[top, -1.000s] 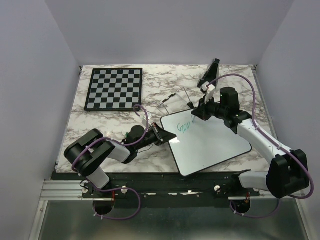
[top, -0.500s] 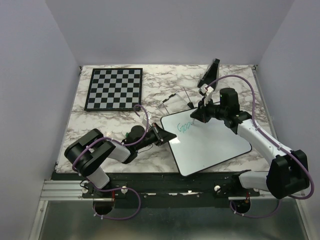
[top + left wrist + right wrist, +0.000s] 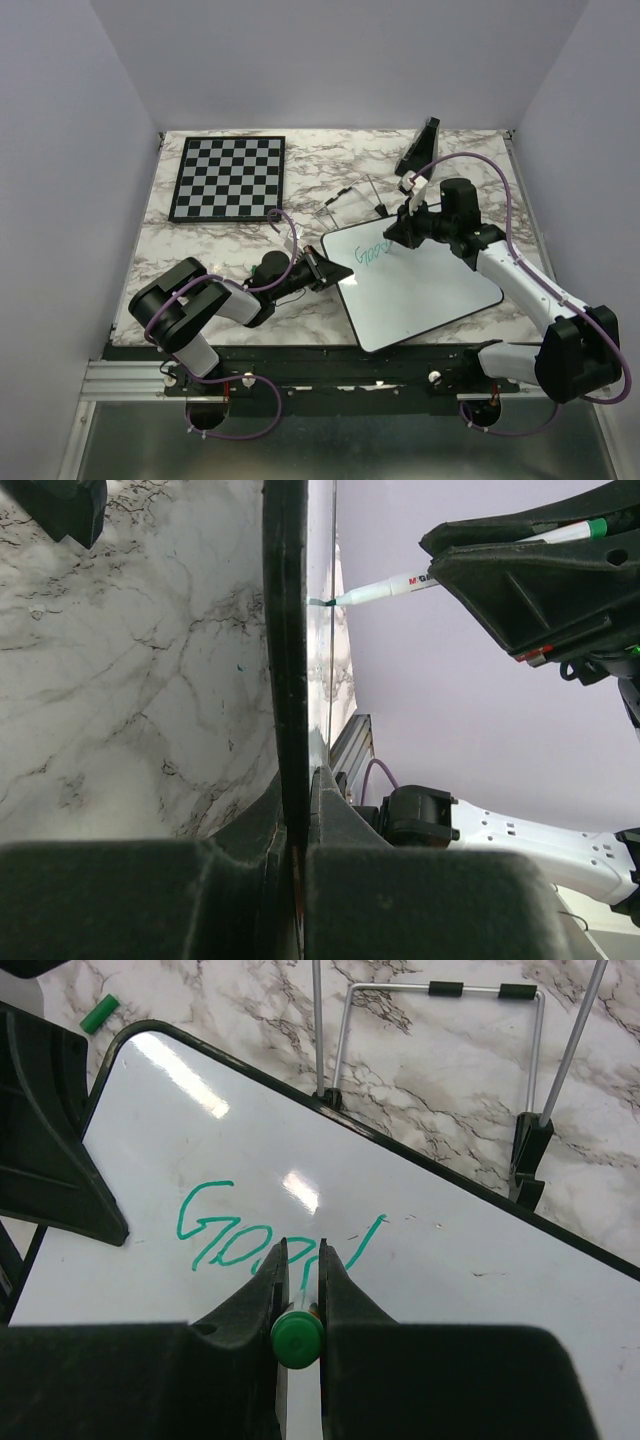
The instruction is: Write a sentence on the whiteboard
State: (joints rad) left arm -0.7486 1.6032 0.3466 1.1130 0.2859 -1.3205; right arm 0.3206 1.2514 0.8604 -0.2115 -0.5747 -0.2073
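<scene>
Steadying whiteboard (image 3: 425, 290), near bench's near edge right of centre, with left gripper (image 3: 322, 272) clamped on its left rim. Pinching green marker (image 3: 297, 1341) in right gripper (image 3: 298, 1265), tip at board. Only "Good" of sentence (image 3: 270, 1230) down; probably most wording left.

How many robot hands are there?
2. The left gripper pinches the whiteboard at its left edge; the right gripper holds the marker over the green writing. None looks hidden.
</scene>
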